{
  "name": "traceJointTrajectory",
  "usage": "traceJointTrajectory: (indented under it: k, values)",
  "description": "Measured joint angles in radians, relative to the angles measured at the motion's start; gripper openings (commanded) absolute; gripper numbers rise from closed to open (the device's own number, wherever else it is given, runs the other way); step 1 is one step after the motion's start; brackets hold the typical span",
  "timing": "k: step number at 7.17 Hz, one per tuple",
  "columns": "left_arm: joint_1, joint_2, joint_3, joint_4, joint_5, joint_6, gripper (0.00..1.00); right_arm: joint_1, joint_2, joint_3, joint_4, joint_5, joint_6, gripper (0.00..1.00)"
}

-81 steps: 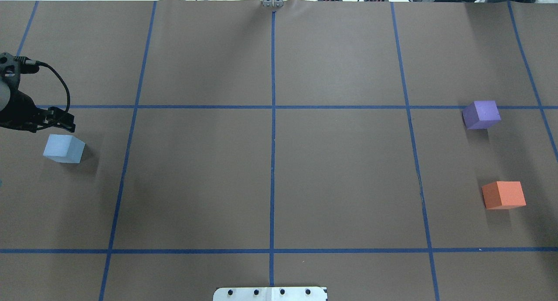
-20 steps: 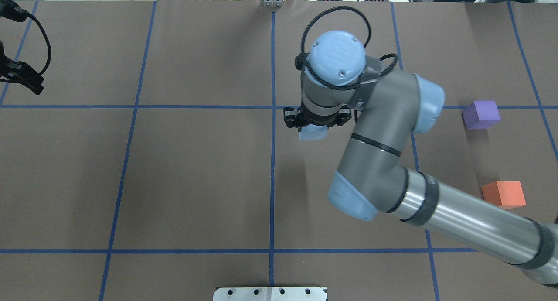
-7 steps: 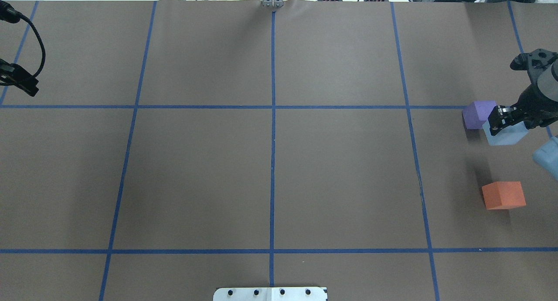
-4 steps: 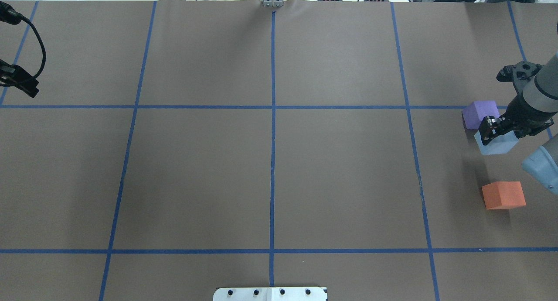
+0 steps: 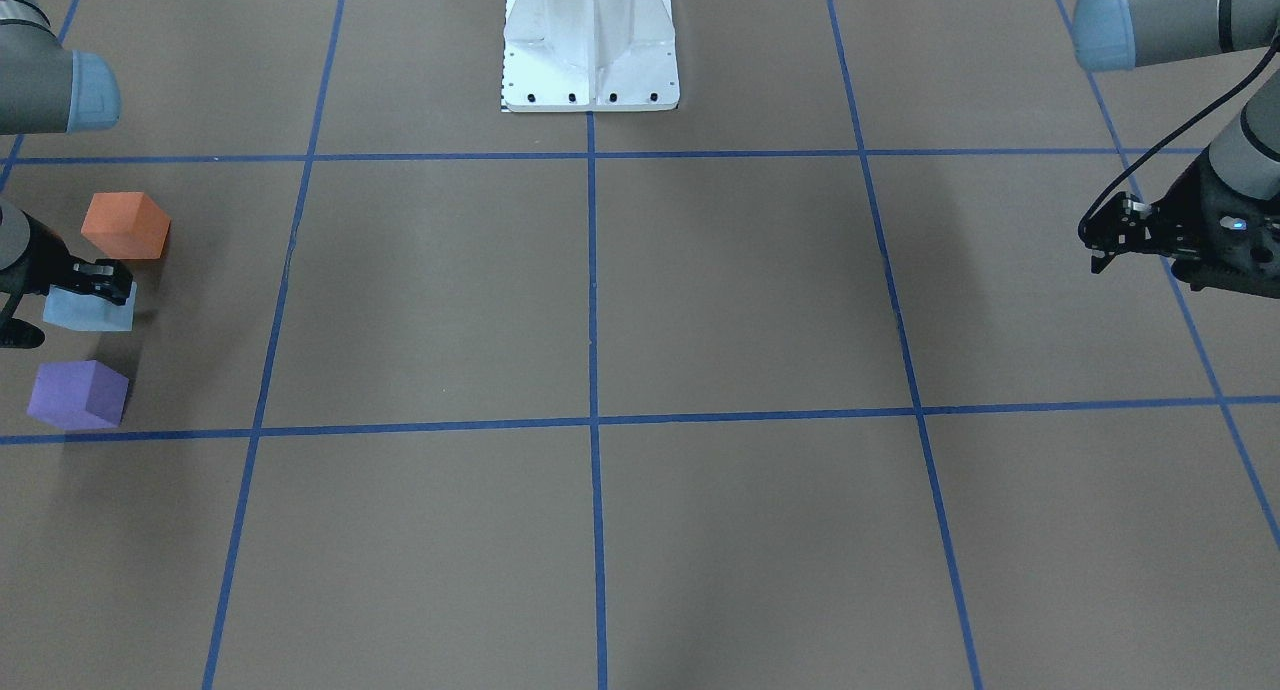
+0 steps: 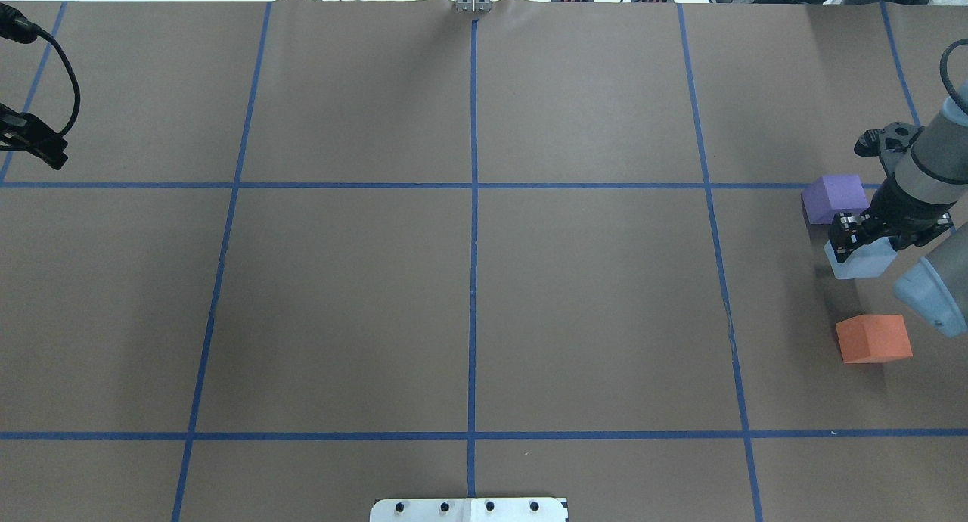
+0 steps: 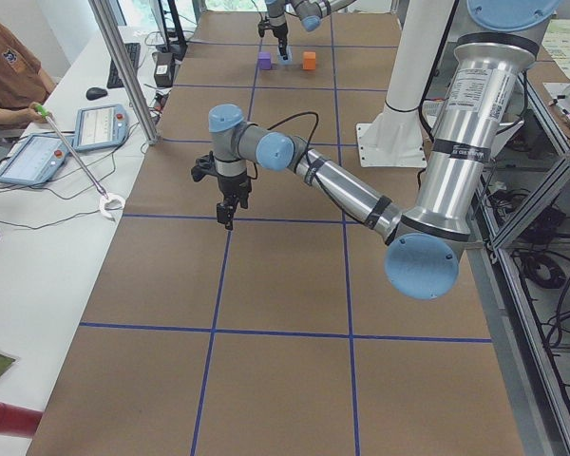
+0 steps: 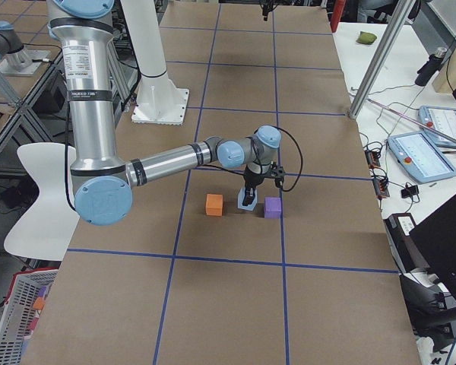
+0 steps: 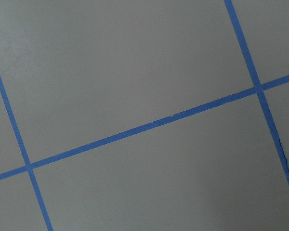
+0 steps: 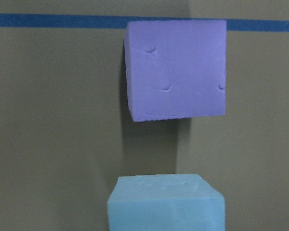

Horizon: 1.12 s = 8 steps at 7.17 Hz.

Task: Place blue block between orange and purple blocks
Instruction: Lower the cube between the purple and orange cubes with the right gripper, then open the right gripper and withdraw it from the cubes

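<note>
Three blocks (image 6: 860,263) (image 6: 873,339) (image 6: 832,198), two hands (image 6: 862,242) (image 6: 51,153)

Left arm (image 7: 347,193) and right arm (image 8: 163,161): grey-silver tubes, pale blue joint caps. Left claw (image 7: 226,217), right claw (image 8: 248,196) black; black wrist cables (image 6: 76,91), seemingly.

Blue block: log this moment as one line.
stage: placing | right gripper: shut on blue block | blue block: between purple block and orange block, touching neither | release: not yet

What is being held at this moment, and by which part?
The right gripper holds the blue block by opposite sides of its upper part, fingers pointing down. The left gripper holds nothing.
</note>
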Motion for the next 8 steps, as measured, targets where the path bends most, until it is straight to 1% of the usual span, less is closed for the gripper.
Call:
traceJointTrajectory:
  k: [1,2,3,5,8]
  values:
    - [0.0,0.0,0.0,0.0,0.001,0.0,1.0,-0.003,0.006,-0.01,0.0,0.0,0.0,0.08]
    - [0.0,0.0,-0.001,0.0,0.001,0.0,1.0,-0.007,0.016,-0.021,0.0,0.001,0.0,0.42]
    - [0.001,-0.001,-0.001,0.0,0.001,0.0,1.0,-0.011,0.022,-0.035,0.001,0.0,0.0,0.99]
    - [0.001,-0.001,-0.001,0.0,0.002,0.0,1.0,-0.014,0.027,-0.033,0.003,0.0,0.001,1.0]
    - [0.002,-0.002,0.001,0.0,0.003,-0.001,1.0,0.002,0.013,0.042,0.001,-0.004,0.001,1.0]
